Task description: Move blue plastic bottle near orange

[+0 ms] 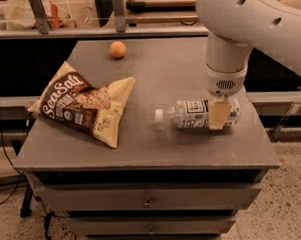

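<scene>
The blue plastic bottle (190,114) lies on its side at the right of the grey cabinet top (173,66), white cap pointing left. My gripper (220,115) comes down from above and is shut on the bottle's right half. One tan finger (219,114) shows in front of the bottle; the other is hidden behind it. The bottle seems slightly off the surface, with a blurred shadow under it. The orange (118,49) sits near the back edge of the top, a little left of centre, well apart from the bottle.
A brown and tan SeaSalt chip bag (84,102) lies on the left half of the top, between the bottle and the left edge. My white arm (251,22) fills the upper right. Drawers (149,202) sit below the front edge.
</scene>
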Robot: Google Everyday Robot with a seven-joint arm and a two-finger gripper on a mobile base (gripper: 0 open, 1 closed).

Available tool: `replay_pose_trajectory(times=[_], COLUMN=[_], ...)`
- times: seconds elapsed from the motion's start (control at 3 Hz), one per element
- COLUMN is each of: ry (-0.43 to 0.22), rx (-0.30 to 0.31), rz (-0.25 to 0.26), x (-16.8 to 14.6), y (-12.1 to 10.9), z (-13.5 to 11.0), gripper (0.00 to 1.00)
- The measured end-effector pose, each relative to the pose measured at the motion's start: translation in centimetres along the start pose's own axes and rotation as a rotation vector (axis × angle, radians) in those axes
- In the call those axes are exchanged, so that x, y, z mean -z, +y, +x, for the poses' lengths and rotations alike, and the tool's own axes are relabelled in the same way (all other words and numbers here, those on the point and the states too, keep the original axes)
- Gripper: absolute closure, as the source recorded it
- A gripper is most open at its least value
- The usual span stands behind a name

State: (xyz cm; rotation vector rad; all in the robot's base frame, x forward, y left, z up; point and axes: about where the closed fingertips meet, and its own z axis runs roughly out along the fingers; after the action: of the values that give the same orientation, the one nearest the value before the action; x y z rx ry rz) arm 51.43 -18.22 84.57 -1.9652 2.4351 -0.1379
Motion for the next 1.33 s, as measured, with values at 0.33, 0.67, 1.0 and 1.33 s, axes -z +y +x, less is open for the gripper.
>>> replay_pose_trajectory(times=[0.33,0.67,1.0,1.33], ry=[-0.002,-0.034,-0.047,-0.045], rx=[-0.021,-0.05,-0.053,-0.072], rz=[0.074,0.163,0.181,0.204], x=[3.0,7.2,7.7,8.0], y=[-1.9,-4.0,-4.4,-5.9], z=[0.7,1.8,1.7,1.2], gripper=[1.0,1.0,1.0,1.0])
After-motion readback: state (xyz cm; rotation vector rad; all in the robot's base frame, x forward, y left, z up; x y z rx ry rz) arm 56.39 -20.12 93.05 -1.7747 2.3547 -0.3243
